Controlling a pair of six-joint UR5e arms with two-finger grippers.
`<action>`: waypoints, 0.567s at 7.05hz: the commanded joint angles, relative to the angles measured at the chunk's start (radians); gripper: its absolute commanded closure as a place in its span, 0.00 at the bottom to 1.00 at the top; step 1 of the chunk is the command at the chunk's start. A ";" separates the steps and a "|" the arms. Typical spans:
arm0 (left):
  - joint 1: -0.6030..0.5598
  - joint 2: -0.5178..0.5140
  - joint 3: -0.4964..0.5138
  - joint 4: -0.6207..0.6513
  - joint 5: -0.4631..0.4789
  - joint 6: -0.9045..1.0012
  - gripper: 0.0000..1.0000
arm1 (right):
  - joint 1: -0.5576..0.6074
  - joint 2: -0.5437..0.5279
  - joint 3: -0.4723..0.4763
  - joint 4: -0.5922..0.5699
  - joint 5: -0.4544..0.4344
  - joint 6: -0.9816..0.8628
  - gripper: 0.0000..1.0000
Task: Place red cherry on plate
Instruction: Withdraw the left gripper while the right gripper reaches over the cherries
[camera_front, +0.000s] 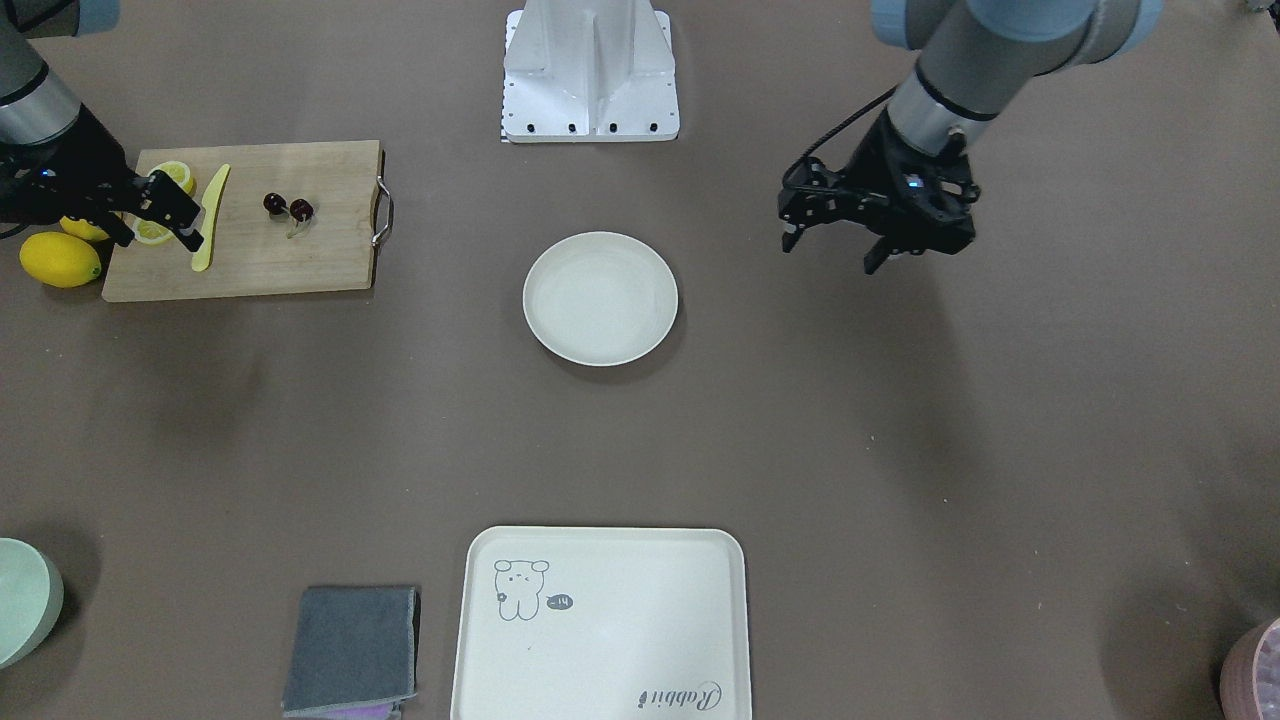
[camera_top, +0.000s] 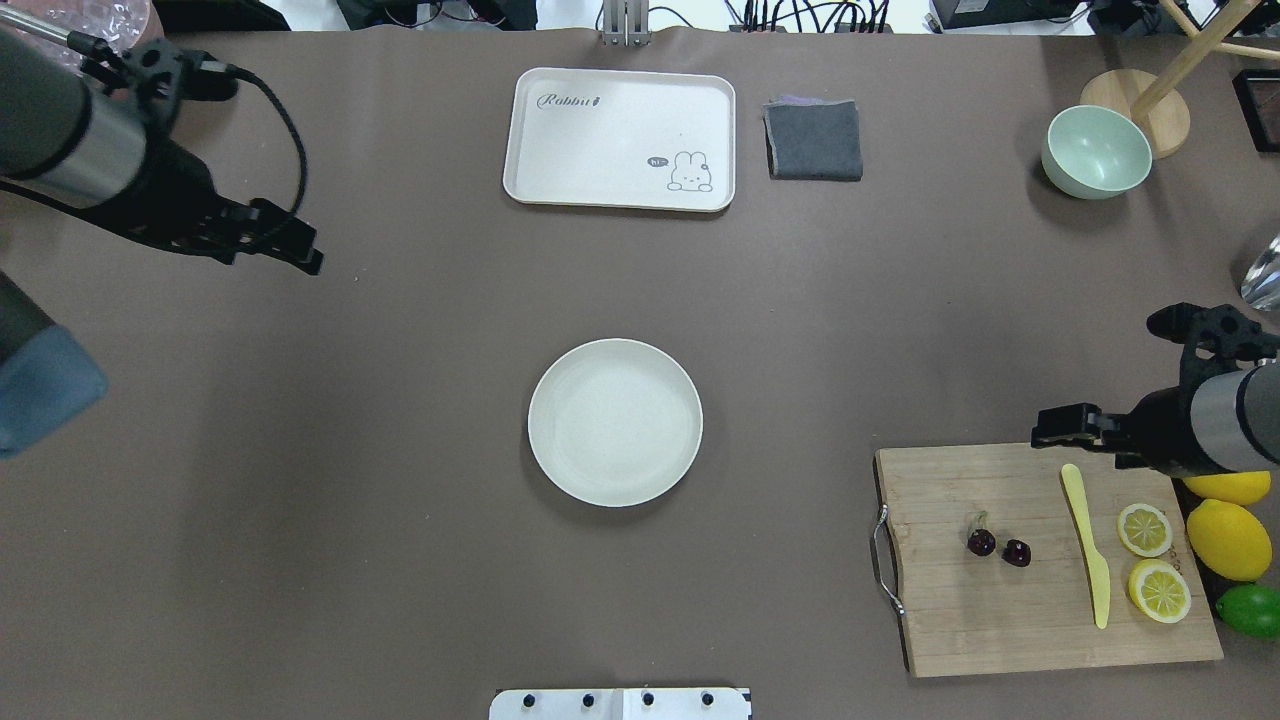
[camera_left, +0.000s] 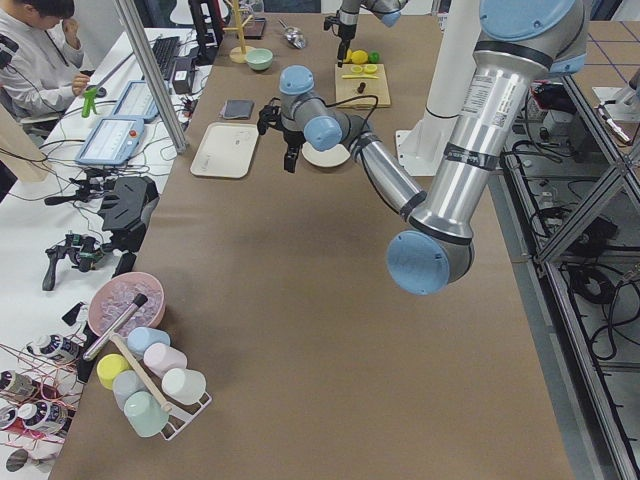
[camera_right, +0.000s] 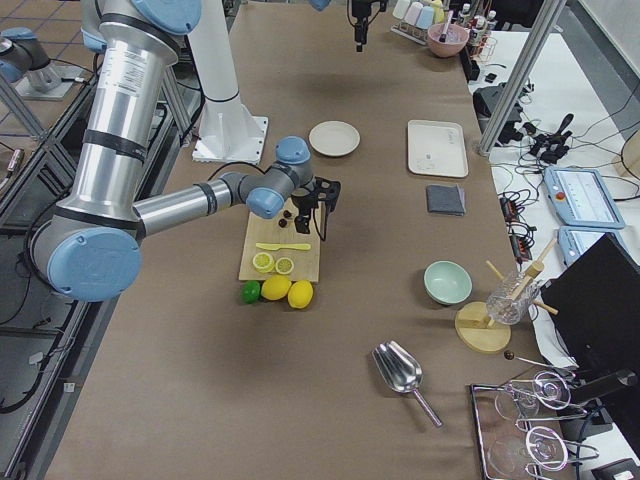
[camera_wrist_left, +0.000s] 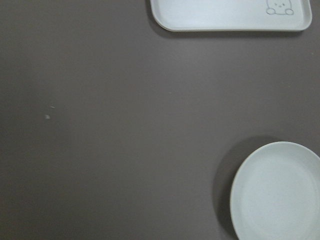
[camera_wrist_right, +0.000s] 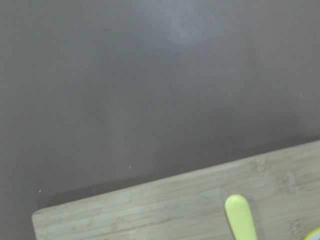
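Maroon cherry (camera_front: 288, 208) pair sits on the wood board (camera_front: 300, 265), on the robot's right side of the table, between the handle (camera_front: 383, 212) and the yellow knife (camera_front: 212, 215). Plate (camera_front: 600, 300) is mid-table, well apart from the board, no cherry on it yet. R gripper (camera_front: 162, 240) hangs over the knife end of the board, jaws spread, nothing in them, apart from the cherry. L gripper (camera_front: 828, 255) is out on the left, also spread and empty.

My read: fruit is v. light, glossy so prob. slippery, round so it'll roll, skin soft. Stems look too thin to pinch reliably. I'd close gently across one fruit body, or straddle both w/ jaws wide, low force.
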 joint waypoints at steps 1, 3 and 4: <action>-0.213 0.097 0.059 0.060 -0.064 0.390 0.02 | -0.211 -0.004 0.049 -0.031 -0.170 0.158 0.00; -0.327 0.125 0.126 0.104 -0.062 0.622 0.02 | -0.315 -0.013 0.039 -0.031 -0.260 0.166 0.00; -0.329 0.134 0.128 0.102 -0.061 0.625 0.02 | -0.324 -0.014 0.036 -0.031 -0.267 0.163 0.00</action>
